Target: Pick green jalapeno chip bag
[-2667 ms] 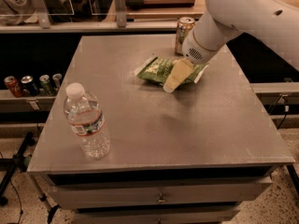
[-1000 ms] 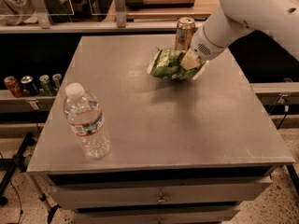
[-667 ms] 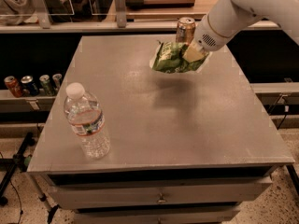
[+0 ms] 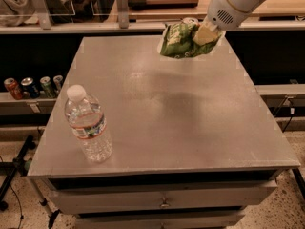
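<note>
Item 1. Bench [image 4: 200, 132]: grey, flat top, seen from the front edge; a drawer front [image 4: 119, 197] sits below that edge.

Item 2. Claw [image 4: 204, 35]: at the end of a white arm [image 4: 238, 1] that enters from the upper right. It sits over the far right corner region of the bench. It is clamped on item 3, with a pale finger pressed against the bag's right side.

Item 3. Green jalapeno chip bag [image 4: 177, 41]: crinkled green foil with pale print. It is held in the claw by its right end and hangs in the air over the far edge of the bench, right of centre, with its free end drooping to the left. It is not resting on the top. A soft shadow lies on the bench nearer the middle.

Item 4. Drink can [image 4: 190, 20]: only its top shows, just behind the bag at the far edge.

Item 5. Water bottle [image 4: 88, 127]: clear, white cap, upright, near the front left corner and well apart from the bag.

Item 6. Row of cans [image 4: 31, 86]: on a low shelf beyond the left edge.
</note>
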`<state>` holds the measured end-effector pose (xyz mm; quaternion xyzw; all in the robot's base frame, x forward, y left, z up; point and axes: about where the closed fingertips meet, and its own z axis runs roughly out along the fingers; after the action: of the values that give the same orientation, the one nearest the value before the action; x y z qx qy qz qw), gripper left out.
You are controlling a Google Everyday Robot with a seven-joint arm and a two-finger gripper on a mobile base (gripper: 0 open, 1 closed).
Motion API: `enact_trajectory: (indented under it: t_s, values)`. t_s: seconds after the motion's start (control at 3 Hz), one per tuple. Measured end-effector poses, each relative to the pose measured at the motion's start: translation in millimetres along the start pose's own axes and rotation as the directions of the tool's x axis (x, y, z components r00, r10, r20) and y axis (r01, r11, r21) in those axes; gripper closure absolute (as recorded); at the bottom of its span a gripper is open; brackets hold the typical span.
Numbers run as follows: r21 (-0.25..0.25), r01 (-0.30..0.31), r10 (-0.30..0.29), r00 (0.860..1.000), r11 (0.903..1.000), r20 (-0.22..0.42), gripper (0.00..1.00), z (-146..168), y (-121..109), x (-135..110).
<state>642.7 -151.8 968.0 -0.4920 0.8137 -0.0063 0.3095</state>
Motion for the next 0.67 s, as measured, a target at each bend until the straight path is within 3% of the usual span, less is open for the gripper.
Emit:
enact_trajectory:
  t_s: [0.67]
  values:
    - [0.015,0.063,-0.063,0.998,0.9979,0.016,1.0,-35,-6,-20]
